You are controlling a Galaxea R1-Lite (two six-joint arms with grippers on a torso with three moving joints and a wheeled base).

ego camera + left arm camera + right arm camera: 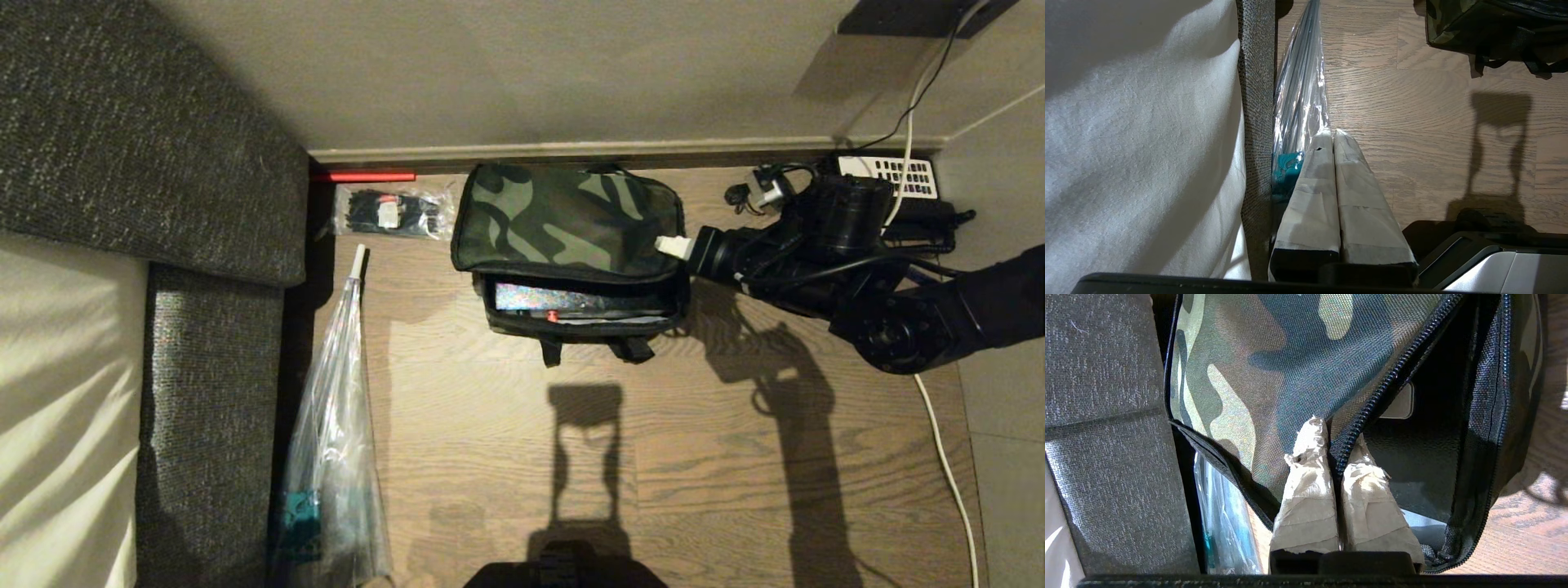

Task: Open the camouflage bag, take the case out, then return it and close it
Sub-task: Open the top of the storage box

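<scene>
- At the far left stands a grey sofa (147,163) with a pale cushion (57,408) on it.
- Just beside the sofa, a folded clear plastic umbrella (335,457) lies long on the wooden floor (694,490), with something teal at its near end.
- The left gripper (1331,136) shows only in the left wrist view; it hangs above the floor near this umbrella, its taped fingers (1310,196) pressed together with nothing between them.
- By the wall there is a red rod (363,175), and next to it a small clear packet (392,212) with dark things inside.
- The camouflage bag (563,216) sits on the floor near the wall, in the middle of the head view. Its lid is unzipped along the near side and a little raised.
- Through the gap under the lid the case (571,300) is visible inside the bag, with a small red latch.
- The right gripper (673,245) is at the right end of the bag. Its taped fingers (1306,486) are clenched on the zippered edge of the lid, one above the fabric and one below.
- At the far right, a black telephone (894,175) with white keys lies by the wall, with a white cable (947,465) running over the floor.
</scene>
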